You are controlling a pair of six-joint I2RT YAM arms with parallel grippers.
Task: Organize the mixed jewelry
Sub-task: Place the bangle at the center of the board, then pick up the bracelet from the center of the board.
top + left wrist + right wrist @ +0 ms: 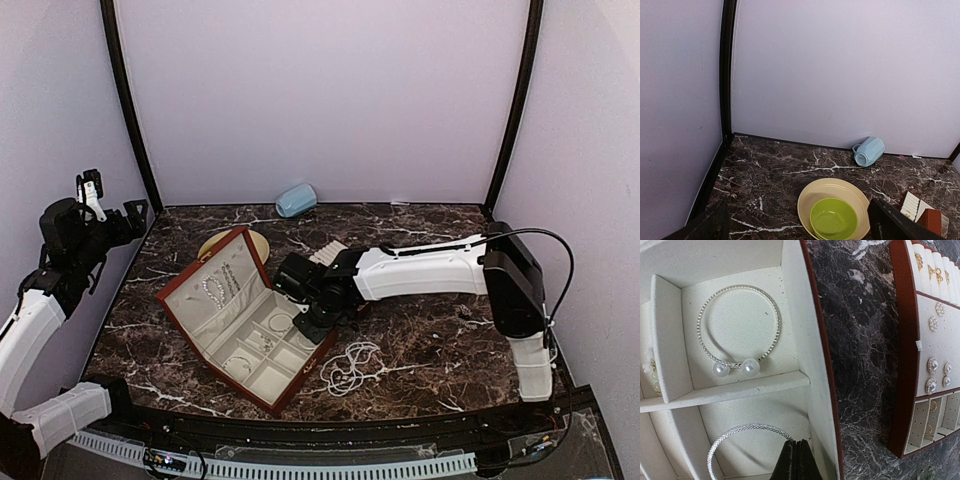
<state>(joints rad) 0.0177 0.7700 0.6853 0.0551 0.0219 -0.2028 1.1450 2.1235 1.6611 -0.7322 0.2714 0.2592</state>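
Right gripper (796, 460) in the case (812, 365) — fingers pressed together at the mesh bangle (745, 427); can't tell if it's pinched.
Pearl-tipped bangle (751, 367) in the next compartment, bead strand (350, 368) loose on the table (440, 345) — left gripper (800, 220) spread wide, empty.

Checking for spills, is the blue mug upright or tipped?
Tipped: the blue mug lies on its side, its mouth facing sideways.

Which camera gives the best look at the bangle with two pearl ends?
The right wrist view: the bangle lies alone in its compartment of the case, both pearls sharp. The top view shows only tiny pale loops in the case, too small to tell apart. The left wrist view misses it entirely.
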